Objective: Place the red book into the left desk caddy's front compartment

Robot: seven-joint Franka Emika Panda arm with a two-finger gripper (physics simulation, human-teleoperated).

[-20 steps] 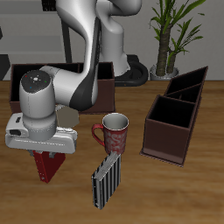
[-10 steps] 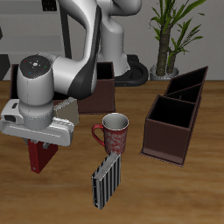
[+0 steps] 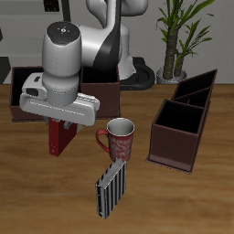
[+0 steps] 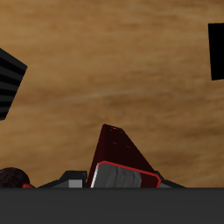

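You have the red book hanging upright under the gripper, clear of the table, and the wrist view shows the book pinched at its upper edge, so the fingers are clamped on it; holding it by the top keeps the lower edge free to go into a slot first. The right caddy stands well apart across the table, its slanted walls rising toward the back and its front compartment open at the top, nearest the table's front edge. Between you and it stands the mug, just beside the book, with the striped book leaning nearer the front edge. Judging from this, the carry is only starting: you need height to pass over the mug rim, or a path behind it. The other caddy sits close behind the arm, so room at the back is tight. The front compartment looks wide enough, but its walls are thin edges, so come down upright and centred
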